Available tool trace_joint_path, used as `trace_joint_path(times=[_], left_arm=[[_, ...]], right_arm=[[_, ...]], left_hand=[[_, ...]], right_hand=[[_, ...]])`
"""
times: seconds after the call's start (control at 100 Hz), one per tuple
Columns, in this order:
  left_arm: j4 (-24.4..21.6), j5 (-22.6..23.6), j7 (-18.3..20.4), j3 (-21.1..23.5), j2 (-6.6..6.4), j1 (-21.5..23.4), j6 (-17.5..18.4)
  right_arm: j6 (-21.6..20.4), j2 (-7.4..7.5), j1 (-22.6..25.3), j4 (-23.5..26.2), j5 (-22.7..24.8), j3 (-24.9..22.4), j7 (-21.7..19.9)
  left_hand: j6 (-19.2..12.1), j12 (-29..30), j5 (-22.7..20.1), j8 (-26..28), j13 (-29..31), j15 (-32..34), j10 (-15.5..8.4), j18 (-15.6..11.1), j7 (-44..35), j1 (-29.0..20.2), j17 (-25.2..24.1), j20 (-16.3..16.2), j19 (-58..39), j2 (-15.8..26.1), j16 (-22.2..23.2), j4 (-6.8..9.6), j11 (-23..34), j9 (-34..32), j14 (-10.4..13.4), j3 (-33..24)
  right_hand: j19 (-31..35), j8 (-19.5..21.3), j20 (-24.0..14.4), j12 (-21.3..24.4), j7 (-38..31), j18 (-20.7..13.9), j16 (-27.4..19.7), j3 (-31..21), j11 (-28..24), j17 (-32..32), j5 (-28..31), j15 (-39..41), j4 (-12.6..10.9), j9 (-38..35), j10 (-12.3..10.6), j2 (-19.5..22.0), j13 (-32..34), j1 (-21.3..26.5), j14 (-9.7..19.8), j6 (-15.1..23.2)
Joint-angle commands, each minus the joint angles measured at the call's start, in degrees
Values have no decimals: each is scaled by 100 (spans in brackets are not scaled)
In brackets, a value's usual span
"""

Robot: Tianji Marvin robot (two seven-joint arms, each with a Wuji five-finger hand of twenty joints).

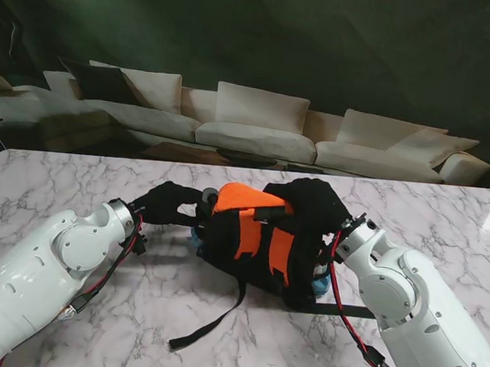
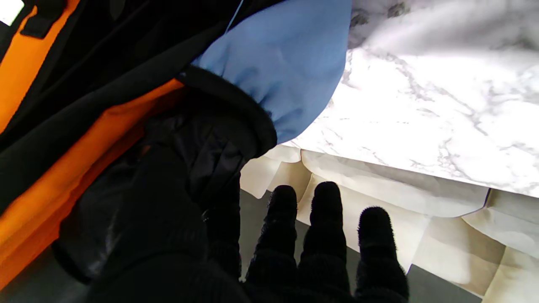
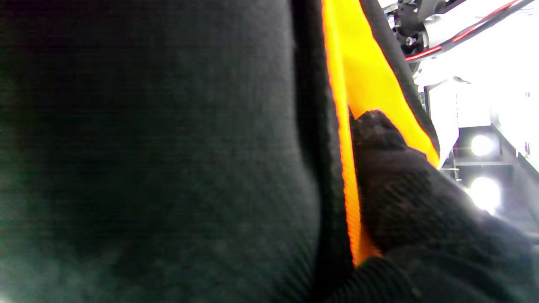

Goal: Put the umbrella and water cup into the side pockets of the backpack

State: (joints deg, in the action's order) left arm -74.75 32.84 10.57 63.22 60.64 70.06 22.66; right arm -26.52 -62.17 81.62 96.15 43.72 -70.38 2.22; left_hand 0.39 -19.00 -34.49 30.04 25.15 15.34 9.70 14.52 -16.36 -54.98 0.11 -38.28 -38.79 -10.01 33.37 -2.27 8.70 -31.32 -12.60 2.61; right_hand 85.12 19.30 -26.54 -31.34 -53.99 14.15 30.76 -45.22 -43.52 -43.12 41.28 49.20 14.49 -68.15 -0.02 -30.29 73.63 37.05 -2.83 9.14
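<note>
From the stand's view, the orange and black backpack lies at the middle of the marble table, its loose black strap trailing toward 6 o'clock. The black-gloved left hand is at the pack's 9 o'clock side, touching it, near a small grey object that is too small to identify. The right hand rests over the pack's top at about 2 o'clock, fingers curled onto the fabric. A bit of light blue shows at the pack's left edge, and more at its right edge beside the right wrist.

The left wrist camera shows the left hand with three fingers straight and slightly apart, free in the air, while the thumb side lies against dark folded fabric sitting in the backpack's side pocket. This may be the umbrella, though that is uncertain. A light blue cloth lies just beside it.

The right wrist camera is filled with black fabric; the right hand presses on the backpack's orange panel. Whether it pinches the fabric cannot be told. The water cup cannot be made out.
</note>
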Motion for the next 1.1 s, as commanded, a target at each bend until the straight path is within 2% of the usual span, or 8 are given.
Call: trace_joint_path(times=[0.0, 0.14, 0.3, 0.46, 0.53, 0.68, 0.78, 1.09], left_arm=[[-60, 24, 252, 119, -41, 143, -22], [-806, 179, 352, 807, -96, 683, 90], [-1777, 484, 344, 1617, -122, 1363, 264], [-2362, 586, 111, 2011, -71, 1878, 176], [-2465, 483, -222, 2009, 13, 2057, -12], [-2646, -329, -823, 1839, 220, 2441, -527], [-2613, -399, -1193, 1709, 306, 2605, -669], [-2147, -689, -1439, 1444, 393, 2580, -963]], right_arm=[[17, -8, -7, 44, -31, -32, -9], [46, -1, -21, 58, -56, -84, -70], [55, -8, -28, 93, -83, -113, -62], [15, -16, -13, 260, -117, -151, -56], [-30, -13, 0, 361, -143, -183, -94], [-84, -3, 59, 555, -392, -236, -288], [-126, -11, 61, 567, -545, -223, -319], [45, -39, -179, 71, -1008, -35, -436]], left_hand=[[409, 109, 173, -385, -128, -57, 79, 133, 297, 11, -47, 138, -11, 240, -96, 185, -158, 331, -30, -168], [668, 388, 739, -696, -285, -274, 292, 126, 785, 365, 2, 356, 255, 184, -369, 166, -494, 743, -168, -161], [593, 430, 404, -635, -300, -333, 252, 160, 662, 341, 75, 539, 442, 338, -551, 162, -480, 536, -161, -169], [601, 351, 279, -583, -213, -308, 209, 222, 615, 407, 130, 562, 429, 554, -584, 137, -376, 208, -166, -122], [609, 338, 255, -564, -225, -302, 234, 223, 609, 523, 134, 543, 384, 615, -584, 123, -414, 294, -158, -84], [739, 278, 301, -538, -272, -232, 256, 199, 637, 513, 131, 503, 275, 757, -526, 122, -398, 301, -243, -104], [759, 177, 129, -493, -138, -147, 193, 243, 560, 471, 182, 473, 182, 791, -476, 124, -240, -73, -246, -106], [843, -20, 72, -449, -96, -78, 179, 289, 530, 402, 96, 435, 46, 860, -373, 132, -109, -263, -275, -93]], right_hand=[[-11, 46, -75, -10, -234, 49, 50, -476, 17, 35, 232, 74, -175, -9, -308, 381, 173, 634, 132, 964], [-17, 44, -74, -8, -233, 49, 46, -473, 21, 44, 238, 62, -174, -1, -308, 388, 174, 638, 128, 979], [-19, 51, -73, -13, -245, 49, 48, -470, 14, 45, 253, 64, -170, 1, -307, 398, 179, 655, 131, 994], [-11, 62, -77, -23, -259, 41, 62, -471, -4, 31, 262, 95, -164, -8, -305, 418, 185, 676, 135, 1001], [2, 68, -83, -31, -263, 38, 74, -475, -17, 15, 265, 123, -160, -14, -302, 413, 188, 686, 149, 1011], [13, 78, -86, -29, -268, 33, 85, -486, -14, -11, 258, 157, -149, -9, -287, 426, 179, 709, 129, 1004], [7, 89, -83, -25, -257, 42, 70, -474, -1, -8, 230, 130, -142, 2, -292, 451, 170, 732, 133, 1045], [-436, 220, 49, -17, -141, 158, -80, -400, 141, 360, 183, -358, -171, 144, -343, 563, 147, 775, 174, 1219]])
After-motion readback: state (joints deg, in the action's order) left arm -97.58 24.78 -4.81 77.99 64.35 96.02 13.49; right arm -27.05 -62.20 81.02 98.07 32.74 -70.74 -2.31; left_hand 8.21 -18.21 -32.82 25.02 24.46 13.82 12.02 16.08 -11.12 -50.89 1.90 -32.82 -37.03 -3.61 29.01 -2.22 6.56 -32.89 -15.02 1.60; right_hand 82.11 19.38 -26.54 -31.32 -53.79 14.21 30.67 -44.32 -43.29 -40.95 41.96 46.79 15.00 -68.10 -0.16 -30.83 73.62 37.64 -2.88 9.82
